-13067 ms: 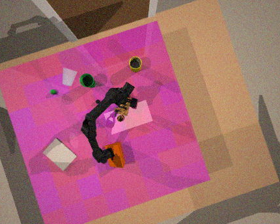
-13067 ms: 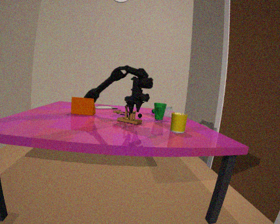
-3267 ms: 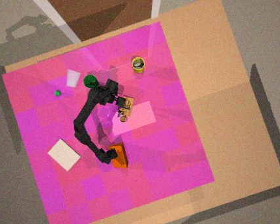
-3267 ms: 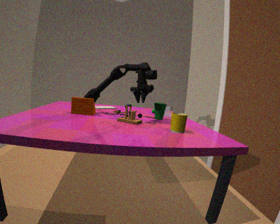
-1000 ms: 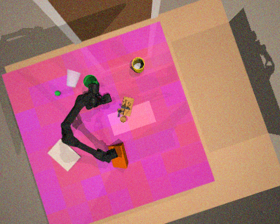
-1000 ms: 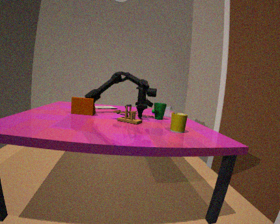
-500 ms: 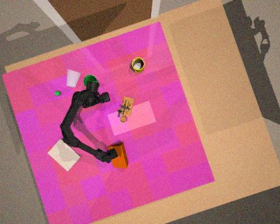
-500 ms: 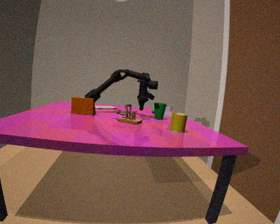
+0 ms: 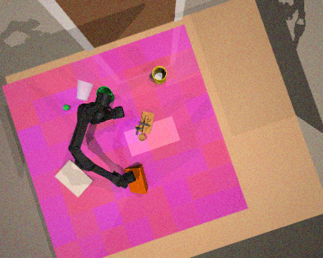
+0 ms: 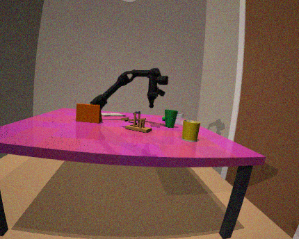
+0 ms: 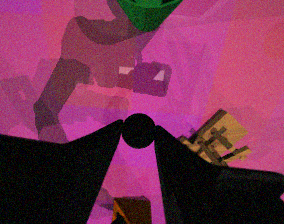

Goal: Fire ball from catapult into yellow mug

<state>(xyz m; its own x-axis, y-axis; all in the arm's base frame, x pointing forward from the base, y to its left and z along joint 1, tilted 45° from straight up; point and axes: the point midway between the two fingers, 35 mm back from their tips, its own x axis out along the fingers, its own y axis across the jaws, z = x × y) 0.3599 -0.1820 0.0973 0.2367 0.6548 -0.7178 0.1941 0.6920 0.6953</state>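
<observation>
- Gripping the black ball [image 11: 138,131] between its fingertips, the pincer [image 10: 151,105] [image 11: 139,126] is clenched on it, raised above the table [image 9: 170,165] [image 10: 105,153]; the ball looks round and dark in the wrist view.
- Picking up is done, as far as the pictures show; loading, aiming and firing look to be left.
- Standing to one side of the pincer is the small wooden catapult [image 9: 147,128] [image 10: 138,129] [image 11: 233,129]; its cup [image 9: 142,137] shows no ball, so the next move is probably a careful carry to it; a ball let go off-centre could roll away.
- Waiting well apart from the catapult is the yellow mug [image 9: 159,75] [image 10: 190,131], upright; whether the aim is already right, I cannot tell.
- Around these are a green cup [image 9: 105,92] [image 10: 170,118] [image 11: 147,17], a white cup [image 9: 84,90], a small green ball [image 9: 66,107], an orange block [image 9: 140,181] [image 10: 88,113] near the arm's base, and a pale flat slab [image 9: 73,178].
- Spreading beneath is a patched pink and violet top on dark legs; beyond lie a tan floor, grey walls and a brown panel with a white frame.
</observation>
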